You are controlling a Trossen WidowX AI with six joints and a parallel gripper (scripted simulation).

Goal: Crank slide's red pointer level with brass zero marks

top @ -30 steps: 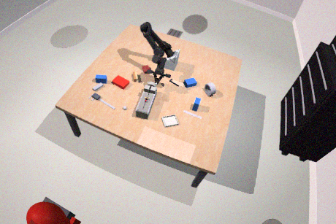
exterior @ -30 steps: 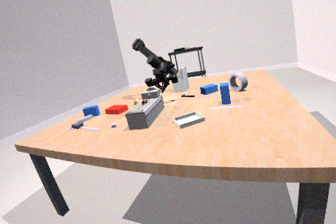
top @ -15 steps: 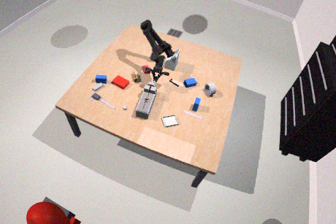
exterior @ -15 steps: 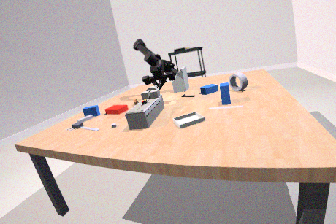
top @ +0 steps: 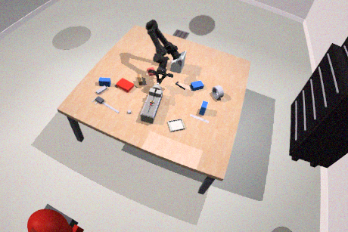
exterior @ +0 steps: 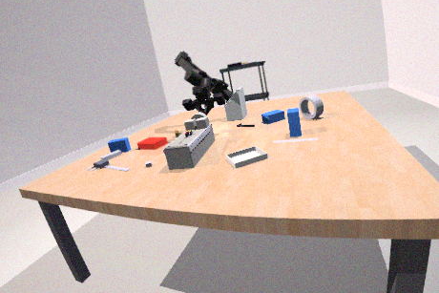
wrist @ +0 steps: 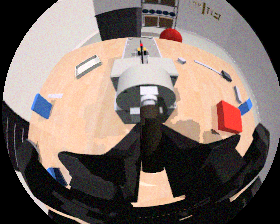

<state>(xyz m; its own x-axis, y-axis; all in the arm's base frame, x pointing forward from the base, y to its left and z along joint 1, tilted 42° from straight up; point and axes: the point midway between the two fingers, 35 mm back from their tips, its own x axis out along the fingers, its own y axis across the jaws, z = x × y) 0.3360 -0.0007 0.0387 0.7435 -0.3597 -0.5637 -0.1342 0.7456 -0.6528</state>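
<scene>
The machine, a long grey box (top: 147, 112) (exterior: 178, 159), stands mid-table with a round grey crank wheel (wrist: 145, 82) at its arm-side end. The dark crank handle (wrist: 152, 150) points towards the wrist camera. My gripper (top: 159, 81) (exterior: 206, 112) (wrist: 148, 125) is shut on the handle, one finger on each side. The small red pointer (wrist: 141, 45) stands on the machine's top. In the wrist view it appears a little beyond the brass marks, on the side away from the crank; it is too small to judge the exact offset. The handle is hidden by the fingers in the top and exterior views.
A red box (top: 125, 85) (exterior: 152, 143) (wrist: 229, 117) lies to one side of the machine. A shallow white tray (top: 176, 125) (exterior: 246, 156) (wrist: 88, 66) lies on the other. A grey angled block (top: 178, 62) (exterior: 236, 105) stands close beside the arm; blue blocks and a grey ring (top: 218, 92) stand farther out.
</scene>
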